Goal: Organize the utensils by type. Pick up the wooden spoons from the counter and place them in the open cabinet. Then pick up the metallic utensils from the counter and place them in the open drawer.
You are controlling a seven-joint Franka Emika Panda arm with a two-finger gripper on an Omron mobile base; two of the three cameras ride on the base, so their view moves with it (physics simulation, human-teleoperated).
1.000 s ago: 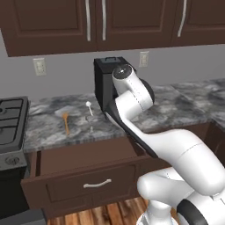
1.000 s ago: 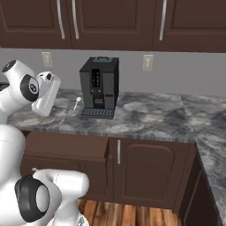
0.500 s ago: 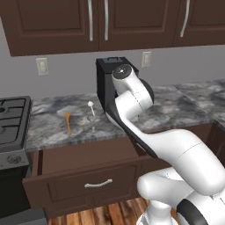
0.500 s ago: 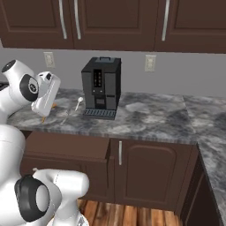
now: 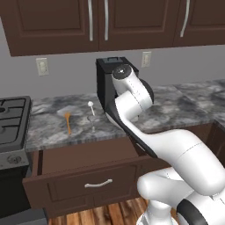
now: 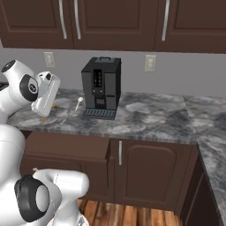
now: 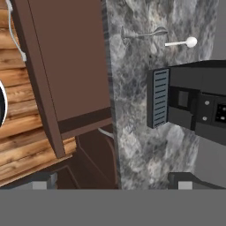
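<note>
Barely shifted, just hovering hand [image 7: 113,187] wide open, gripping nothing, over surface [image 5: 52,125]; orange wooden spoon [image 5: 67,121] and silvery spoon [image 5: 91,108] lying there, so probably reaching down next.

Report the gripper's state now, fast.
Gripper: open, holding nothing, poised above the grey-and-white marbled stone counter in front of the coffee machine.

No readable text, labels, brands or numbers anywhere, coffee machine [image 6: 101,87] front unmarked
</note>
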